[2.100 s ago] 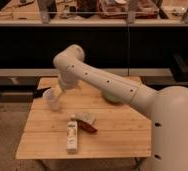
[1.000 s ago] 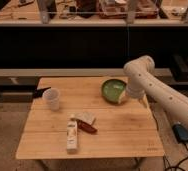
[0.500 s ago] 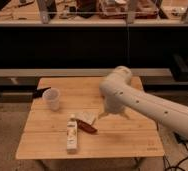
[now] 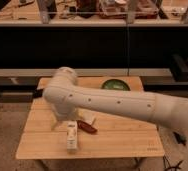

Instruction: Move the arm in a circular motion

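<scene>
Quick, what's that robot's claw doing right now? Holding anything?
Gripper: low over the table's left side, mostly hidden behind the arm; open, holding nothing.

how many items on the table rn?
At least 5 visible: green bowl at the back right, white box front centre, red packet beside it, beige pad just behind the packet, black-handled tool at the left edge. The arm spans the table and may hide others; its gripper hangs near the box.

Lab or workshop — cluttered shelving (image 4: 112, 10) behind wooden table (image 4: 117, 142) (gripper hidden behind arm (image 4: 107, 102)).
</scene>
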Robot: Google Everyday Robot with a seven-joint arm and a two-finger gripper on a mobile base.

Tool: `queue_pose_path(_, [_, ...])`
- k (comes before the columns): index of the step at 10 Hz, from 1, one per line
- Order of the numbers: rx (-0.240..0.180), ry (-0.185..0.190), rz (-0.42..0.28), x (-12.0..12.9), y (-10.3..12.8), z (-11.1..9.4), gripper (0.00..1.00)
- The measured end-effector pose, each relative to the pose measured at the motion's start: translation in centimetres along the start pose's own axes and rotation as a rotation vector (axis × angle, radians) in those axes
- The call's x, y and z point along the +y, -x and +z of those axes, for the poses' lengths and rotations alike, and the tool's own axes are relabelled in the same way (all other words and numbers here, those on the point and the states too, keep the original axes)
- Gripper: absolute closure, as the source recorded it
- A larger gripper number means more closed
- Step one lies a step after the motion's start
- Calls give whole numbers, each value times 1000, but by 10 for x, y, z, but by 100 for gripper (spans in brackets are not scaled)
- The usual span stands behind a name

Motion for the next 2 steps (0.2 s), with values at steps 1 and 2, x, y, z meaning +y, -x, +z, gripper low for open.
queue_pose_path(1, [3, -19, -39, -21, -6, -2, 20])
queue_pose_path(2, [0, -26, -50, -28, -7, -2, 20])
